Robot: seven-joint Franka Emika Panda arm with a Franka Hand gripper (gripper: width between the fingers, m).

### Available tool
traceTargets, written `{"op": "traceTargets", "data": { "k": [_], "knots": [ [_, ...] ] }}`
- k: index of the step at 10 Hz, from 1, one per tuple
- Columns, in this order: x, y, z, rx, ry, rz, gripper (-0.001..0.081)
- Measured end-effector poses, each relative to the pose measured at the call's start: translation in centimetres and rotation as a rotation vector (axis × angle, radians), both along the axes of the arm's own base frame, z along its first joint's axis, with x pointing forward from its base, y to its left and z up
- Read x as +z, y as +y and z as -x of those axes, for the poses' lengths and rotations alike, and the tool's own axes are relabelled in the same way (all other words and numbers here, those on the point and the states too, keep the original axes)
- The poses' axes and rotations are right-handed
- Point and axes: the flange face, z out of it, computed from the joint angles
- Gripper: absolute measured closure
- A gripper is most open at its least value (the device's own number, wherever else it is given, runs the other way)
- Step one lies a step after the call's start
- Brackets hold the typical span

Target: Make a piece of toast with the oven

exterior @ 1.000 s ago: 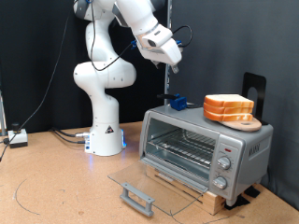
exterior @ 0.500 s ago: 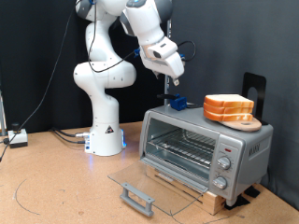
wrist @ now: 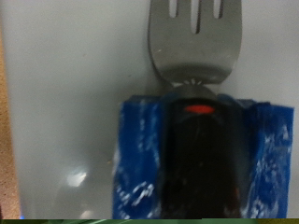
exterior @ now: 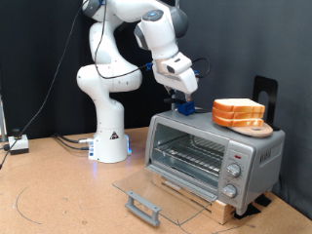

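The white Franka arm (exterior: 115, 58) rises from its base on the brown tabletop (exterior: 58, 195) at the exterior view's left and bends over toward the oven (exterior: 213, 156). The oven, silver-grey and boxy, sits at the exterior view's right on a low wooden stand, with a column of round knobs (exterior: 232, 175) down its right front. Its glass door (exterior: 156, 193) is swung fully down and lies flat in front of it, the grey bar handle (exterior: 142, 205) at the near edge, and the wire rack (exterior: 191, 152) shows bare inside the cavity.

On the oven's roof, toward the exterior view's right, a round wooden board (exterior: 249, 125) carries a stack of bread slices; the piece of toast (exterior: 239, 106) is the top one, pale with a golden-tan crust. A dark upright panel (exterior: 263, 96) stands just behind the stack.

The gripper (exterior: 178, 100) hangs over the roof's left end, just above a small blue and dark object (exterior: 184, 109) resting there, well apart from the bread. The wrist view shows this object close up: a metal fork (wrist: 192, 37) on the grey roof, its dark handle (wrist: 201, 149) with a red mark resting in a blue holder (wrist: 140, 159). The fingers are spread wide open.
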Motion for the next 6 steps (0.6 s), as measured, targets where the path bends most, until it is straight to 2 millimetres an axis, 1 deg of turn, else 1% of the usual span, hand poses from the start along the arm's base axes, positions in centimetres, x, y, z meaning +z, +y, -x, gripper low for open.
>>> {"op": "traceTargets", "data": {
  "k": [6],
  "knots": [
    [-2.8, 2.0, -0.8, 0.004, 0.009, 0.027, -0.0003]
  ]
}}
